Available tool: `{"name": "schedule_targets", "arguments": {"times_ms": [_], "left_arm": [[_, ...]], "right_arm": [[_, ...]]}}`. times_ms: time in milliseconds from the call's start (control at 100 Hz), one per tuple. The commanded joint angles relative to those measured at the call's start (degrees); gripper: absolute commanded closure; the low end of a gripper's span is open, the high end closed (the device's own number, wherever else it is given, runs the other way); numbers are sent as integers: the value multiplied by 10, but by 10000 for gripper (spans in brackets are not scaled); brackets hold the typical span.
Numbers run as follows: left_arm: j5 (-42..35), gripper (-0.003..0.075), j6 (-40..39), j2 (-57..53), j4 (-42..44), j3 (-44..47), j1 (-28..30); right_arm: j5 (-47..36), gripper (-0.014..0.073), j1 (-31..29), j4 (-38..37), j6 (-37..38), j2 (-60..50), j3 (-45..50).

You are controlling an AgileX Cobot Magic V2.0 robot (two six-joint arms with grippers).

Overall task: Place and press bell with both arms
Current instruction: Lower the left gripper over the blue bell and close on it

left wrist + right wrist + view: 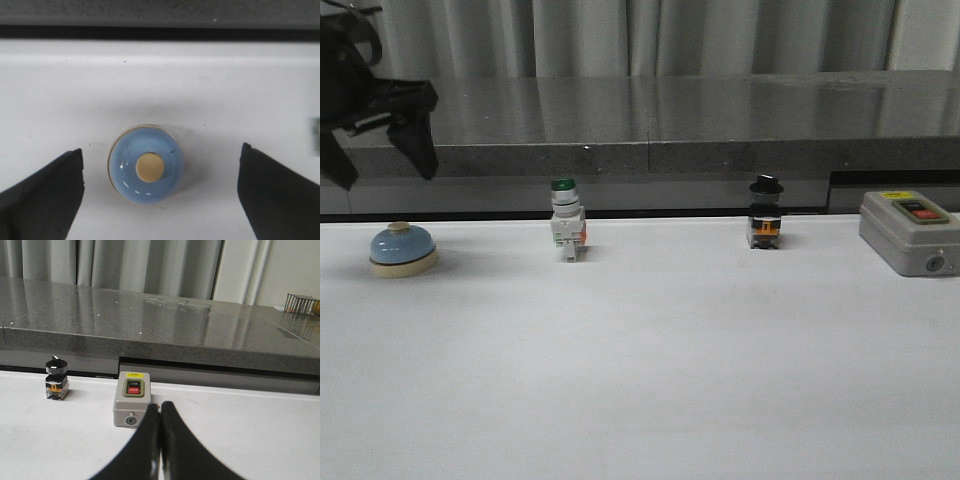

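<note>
A flat white table [650,360] is seen carrying four things in a row along its 12 o'clock edge. A small bell with a light-blue dome and cream base [403,249] is set at 9 o'clock. A green-capped white push-button switch [566,232] stands at 11 o'clock, a black-knobbed selector switch [765,212] at 1 o'clock, and a grey box with red and black buttons [912,231] at 3 o'clock.

We're in what looks like a robotics test lab: a plain white table [650,360] runs across the front, backed by a grey speckled stone counter [700,115] at 12 o'clock and pale curtains [650,35] behind it. Lined up like test samples are industrial controls: a green-capped push-button switch [567,232], a black selector switch [765,213] and, at 3 o'clock, a grey on/off control box [912,231].
</note>
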Motion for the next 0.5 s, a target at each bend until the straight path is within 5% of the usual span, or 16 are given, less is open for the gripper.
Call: {"name": "schedule_targets", "arguments": {"times_ms": [0, 490], "left_arm": [[-1, 123, 0, -2, -7, -38, -3], [18, 155, 0, 71, -7, -54, -3]], "right_arm": [[-48, 654, -1, -4, -2, -8, -9], [-48, 654, -1, -4, -2, -8, -9]]}}
